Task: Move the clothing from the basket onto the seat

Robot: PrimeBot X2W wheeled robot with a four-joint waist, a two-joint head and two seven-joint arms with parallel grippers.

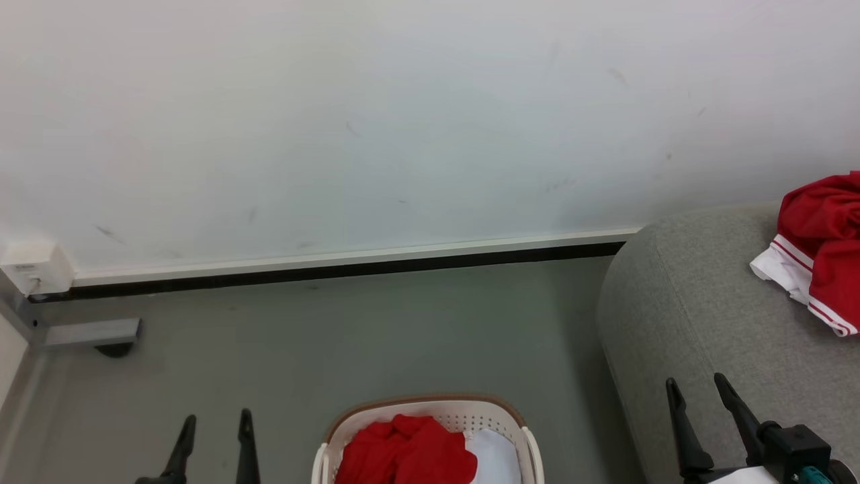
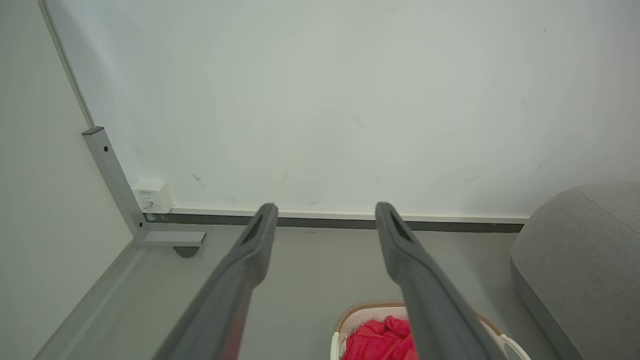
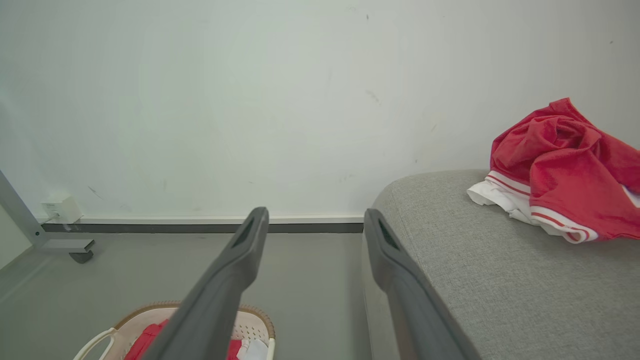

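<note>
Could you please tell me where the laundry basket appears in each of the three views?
Head view: the basket, bottom edge, centre.
Left wrist view: the basket, bottom edge, right of centre.
Right wrist view: the basket, bottom left corner.
Shared landmark: the white wall box, low at the left in every view.

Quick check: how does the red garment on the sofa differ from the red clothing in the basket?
The sofa garment lies up on the grey sofa; the basket clothing sits inside the basket on the floor. The sofa garment shows a white hem with thin red stripes; the basket clothing shows plain red folds, with a white piece beside it. Both are bright red and crumpled.
</note>
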